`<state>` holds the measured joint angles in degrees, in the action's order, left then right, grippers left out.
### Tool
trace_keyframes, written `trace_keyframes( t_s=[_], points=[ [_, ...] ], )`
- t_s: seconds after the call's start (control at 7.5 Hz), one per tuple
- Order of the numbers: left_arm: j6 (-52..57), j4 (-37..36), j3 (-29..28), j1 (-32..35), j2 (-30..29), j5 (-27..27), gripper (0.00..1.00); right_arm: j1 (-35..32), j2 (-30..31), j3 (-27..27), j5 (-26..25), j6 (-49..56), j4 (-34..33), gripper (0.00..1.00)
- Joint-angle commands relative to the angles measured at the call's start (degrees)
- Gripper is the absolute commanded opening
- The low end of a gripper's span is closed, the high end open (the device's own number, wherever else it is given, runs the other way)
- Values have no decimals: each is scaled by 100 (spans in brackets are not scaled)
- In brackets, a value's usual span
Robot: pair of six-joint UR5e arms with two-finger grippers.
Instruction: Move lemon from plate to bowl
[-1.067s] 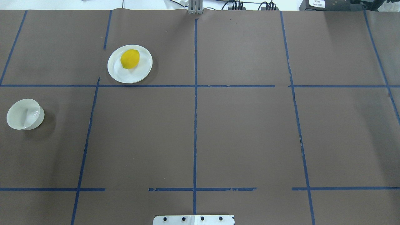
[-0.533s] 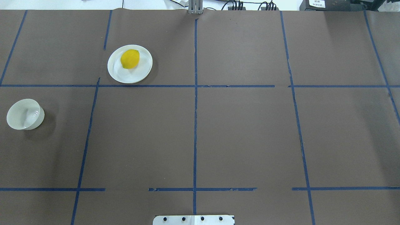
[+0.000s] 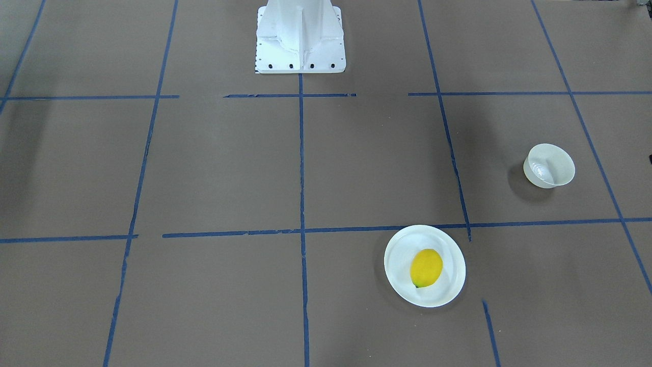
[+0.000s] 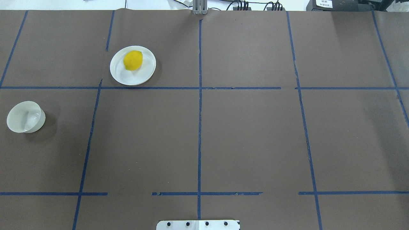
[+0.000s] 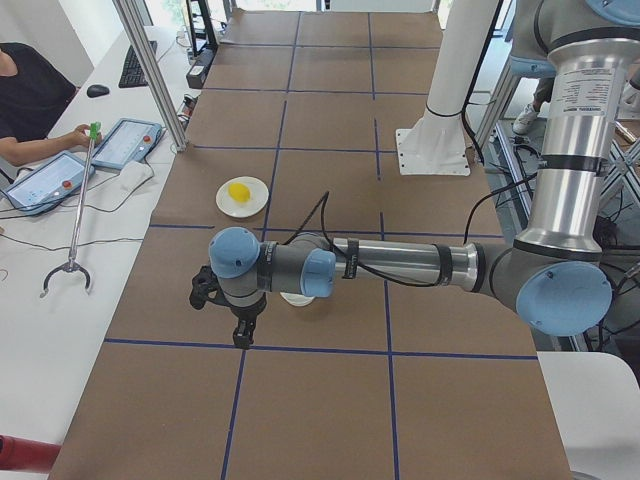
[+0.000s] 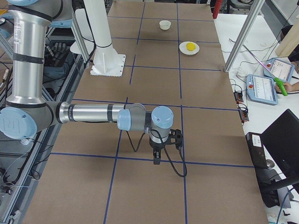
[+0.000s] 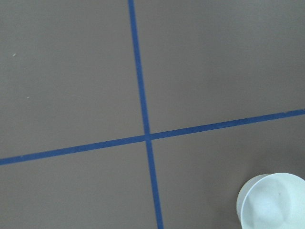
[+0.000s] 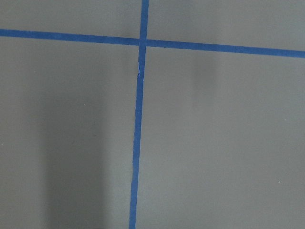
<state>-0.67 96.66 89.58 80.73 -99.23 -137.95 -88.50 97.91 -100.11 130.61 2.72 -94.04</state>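
Overhead, we had the bowl (image 4: 22, 116) empty at far left and the plate (image 4: 127, 78) at its 2 o'clock. The lemon (image 4: 133, 60) rested on the plate's 12 o'clock half, well apart from the bowl. We judged the left gripper (image 5: 242, 335) should drop straight down and close across the lemon's short axis, roughly 10 and 4 o'clock, clear of the rim, since it could roll. We couldn't tell if the left or the right gripper (image 6: 157, 160) was apart or together; count: one bowl, one plate, one lemon, two grippers.
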Motion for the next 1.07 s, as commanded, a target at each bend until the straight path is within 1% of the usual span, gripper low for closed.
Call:
trace_keyframes(
  t_s=[0.0, 0.13, 0.27, 0.4, 0.53, 0.67, 0.8, 0.93],
  points=[
    [-1306, 133, 103, -1020, -587, 189, 100, 0, 0, 0, 0, 0, 0, 100],
    [-2227, 439, 104, -1302, -841, 190, 100, 0, 0, 0, 0, 0, 0, 100],
    [-3002, 502, 34, -1705, -1209, 381, 100, 0, 0, 0, 0, 0, 0, 100],
    [-3566, 477, -167, -2014, -1647, 740, 100, 0, 0, 0, 0, 0, 0, 100],
    [-3816, 477, -578, -2113, -2165, 857, 100, 0, 0, 0, 9, 0, 0, 100],
    [-3879, 520, -991, -2131, -2562, 867, 100, 0, 0, 0, 0, 0, 0, 100],
    [-4167, 529, -1517, -2314, -3070, 884, 100, 0, 0, 0, 0, 0, 0, 100],
    [-4239, 643, -2027, -2351, -3476, 1015, 100, 0, 0, 0, 9, 0, 0, 100]
  ],
)
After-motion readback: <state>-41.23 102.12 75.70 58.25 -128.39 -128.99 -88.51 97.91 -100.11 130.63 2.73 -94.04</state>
